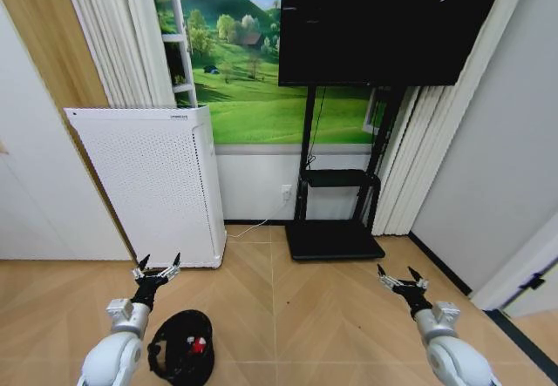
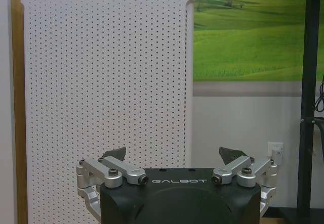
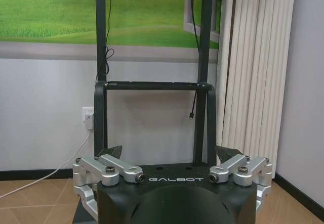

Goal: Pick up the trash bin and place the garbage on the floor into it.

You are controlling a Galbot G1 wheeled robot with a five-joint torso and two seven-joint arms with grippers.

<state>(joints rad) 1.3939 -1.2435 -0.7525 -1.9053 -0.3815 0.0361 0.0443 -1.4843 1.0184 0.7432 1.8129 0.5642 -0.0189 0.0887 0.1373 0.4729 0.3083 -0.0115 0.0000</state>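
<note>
The trash bin (image 1: pixel 183 348), small, round and black with a glossy bag liner, stands on the wooden floor at the lower left of the head view. Inside its opening lies a red and white piece of garbage (image 1: pixel 197 344). My left gripper (image 1: pixel 158 266) hovers open just beyond the bin, pointing at the white appliance, with nothing between its fingers; it appears again as the left gripper (image 2: pixel 173 157) in its own wrist view. My right gripper (image 1: pixel 400 274) is held open over the floor at the right, facing the TV stand, and appears as the right gripper (image 3: pixel 171 152) in its wrist view.
A tall white perforated appliance (image 1: pixel 153 181) stands against the wall behind the bin. A black TV stand (image 1: pixel 336 220) with a large screen (image 1: pixel 384 20) stands centre-right, a cable (image 1: pixel 253 226) hanging loose from its frame. Curtains (image 1: pixel 418 159) hang on the right. Open wooden floor (image 1: pixel 305 316) lies between the arms.
</note>
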